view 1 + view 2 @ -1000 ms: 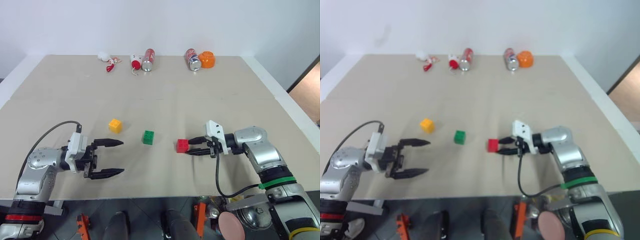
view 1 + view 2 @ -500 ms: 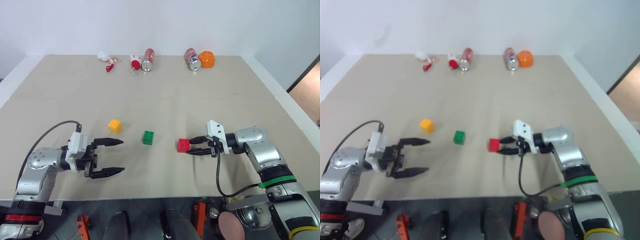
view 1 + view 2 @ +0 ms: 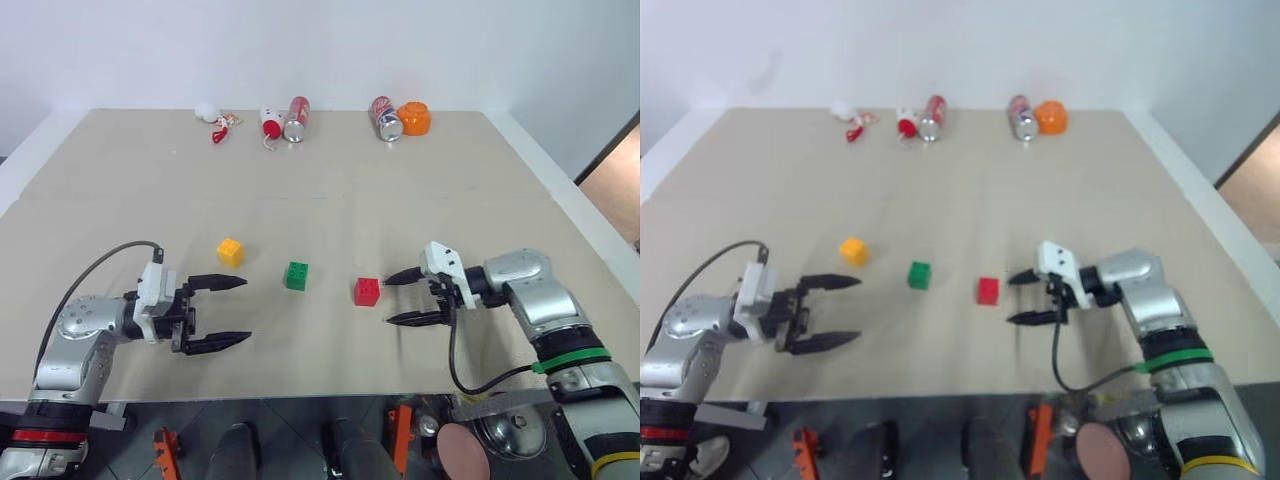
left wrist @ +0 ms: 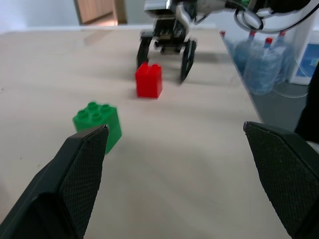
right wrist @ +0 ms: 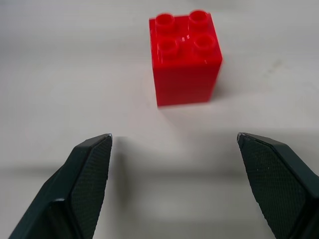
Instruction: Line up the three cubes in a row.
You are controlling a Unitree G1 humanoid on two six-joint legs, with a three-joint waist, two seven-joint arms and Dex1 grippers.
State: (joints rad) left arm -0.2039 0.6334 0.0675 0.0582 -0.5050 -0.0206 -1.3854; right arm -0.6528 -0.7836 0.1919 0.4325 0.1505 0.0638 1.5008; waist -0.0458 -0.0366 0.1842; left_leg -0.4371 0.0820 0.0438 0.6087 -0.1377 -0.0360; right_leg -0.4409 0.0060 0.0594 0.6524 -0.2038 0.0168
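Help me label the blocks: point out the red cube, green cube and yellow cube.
red cube (image 3: 366, 291), left eye view, its studded top.
green cube (image 3: 296, 275), left eye view, its middle.
yellow cube (image 3: 231, 251), left eye view, its top face.

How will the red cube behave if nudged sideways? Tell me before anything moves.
The red cube looks like rigid moulded plastic, so it should hold its shape. It sits flat and squat on the table, so it will probably slide rather than tip or roll. Its glossy faces may be somewhat slippery. It is likely light, so a gentle nudge should do.
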